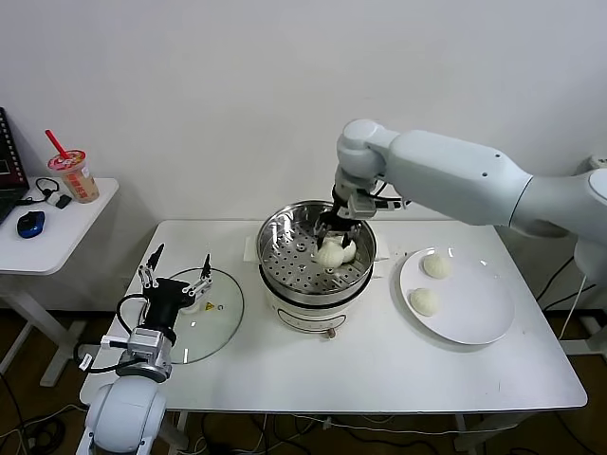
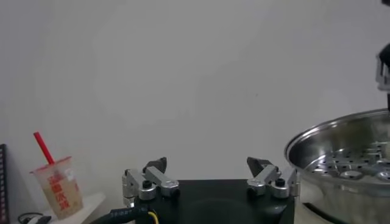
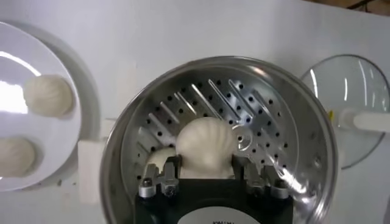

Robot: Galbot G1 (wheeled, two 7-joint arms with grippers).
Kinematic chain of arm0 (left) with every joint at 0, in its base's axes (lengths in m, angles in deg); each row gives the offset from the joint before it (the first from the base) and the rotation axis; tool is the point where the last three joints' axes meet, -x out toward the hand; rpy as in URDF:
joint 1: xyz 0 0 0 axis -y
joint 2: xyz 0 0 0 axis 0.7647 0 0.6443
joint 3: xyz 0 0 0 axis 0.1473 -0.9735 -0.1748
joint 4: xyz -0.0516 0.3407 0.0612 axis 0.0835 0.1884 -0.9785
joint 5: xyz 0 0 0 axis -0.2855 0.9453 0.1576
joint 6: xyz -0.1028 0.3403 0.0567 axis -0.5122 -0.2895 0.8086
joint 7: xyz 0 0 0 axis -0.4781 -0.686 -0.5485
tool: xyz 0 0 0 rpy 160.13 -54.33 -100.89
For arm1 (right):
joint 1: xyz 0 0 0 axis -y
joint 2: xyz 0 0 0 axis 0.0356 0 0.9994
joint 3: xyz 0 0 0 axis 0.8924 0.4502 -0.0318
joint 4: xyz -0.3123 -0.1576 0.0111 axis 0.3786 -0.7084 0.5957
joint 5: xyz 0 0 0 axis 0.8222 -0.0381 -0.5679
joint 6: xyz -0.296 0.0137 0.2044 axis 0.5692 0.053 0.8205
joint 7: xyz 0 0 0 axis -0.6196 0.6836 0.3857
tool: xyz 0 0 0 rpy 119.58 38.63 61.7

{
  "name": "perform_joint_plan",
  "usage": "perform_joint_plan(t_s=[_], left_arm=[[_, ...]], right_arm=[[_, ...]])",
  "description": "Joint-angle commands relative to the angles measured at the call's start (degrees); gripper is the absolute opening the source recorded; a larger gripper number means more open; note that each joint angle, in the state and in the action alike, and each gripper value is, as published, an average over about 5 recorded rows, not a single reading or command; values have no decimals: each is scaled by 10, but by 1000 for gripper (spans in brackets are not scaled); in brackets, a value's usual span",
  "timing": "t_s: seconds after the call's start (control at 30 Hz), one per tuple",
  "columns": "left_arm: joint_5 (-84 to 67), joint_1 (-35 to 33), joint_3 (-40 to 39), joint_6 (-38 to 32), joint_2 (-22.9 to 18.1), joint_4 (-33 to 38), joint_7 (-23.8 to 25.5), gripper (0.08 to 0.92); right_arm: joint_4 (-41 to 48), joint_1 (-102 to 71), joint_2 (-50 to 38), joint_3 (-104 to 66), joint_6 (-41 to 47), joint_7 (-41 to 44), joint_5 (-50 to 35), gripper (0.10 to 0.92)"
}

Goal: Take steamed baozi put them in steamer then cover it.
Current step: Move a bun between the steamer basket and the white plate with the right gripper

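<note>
The steamer [image 1: 268, 272] stands mid-table, a shiny steel pot with a perforated tray [image 3: 268, 122]. My right gripper [image 1: 334, 243] reaches down into it and is shut on a steamed baozi [image 3: 206, 145], an off-white bun just above the tray. A second baozi [image 3: 157, 159] lies on the tray beside and partly under it. Two more baozi [image 1: 436, 265] [image 1: 424, 301] rest on the white plate [image 1: 474, 318] to the right of the pot. My left gripper [image 1: 177, 270] is open over the glass lid [image 1: 213, 327] at the table's left, and nothing sits between its fingers [image 2: 155, 167].
A side table [image 1: 66, 218] at the far left carries a drink cup with a red straw [image 1: 76, 175] and a blue mouse [image 1: 30, 224]. The plate sits close to the table's right edge. The lid's white handle [image 3: 365, 120] lies across the glass.
</note>
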Motion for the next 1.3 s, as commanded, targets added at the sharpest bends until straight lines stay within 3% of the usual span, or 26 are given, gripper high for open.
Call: perform_joint_plan(t_s=[0.03, 0.33, 0.97, 1.3], left_arm=[[0, 3, -5, 2, 1, 0, 0, 823], [0, 8, -13, 4, 4, -4, 0, 823], [3, 12, -23, 6, 4, -7, -1, 823], [20, 3, -33, 3, -5, -8, -1, 823]], right_arm=[[31, 81, -41, 20, -24, 10, -67, 576], [45, 103, -128, 59, 39, 32, -90, 577], [-71, -125, -357, -78, 28, 35, 76, 572], [-58, -289, -373, -209, 19, 37, 163, 568]])
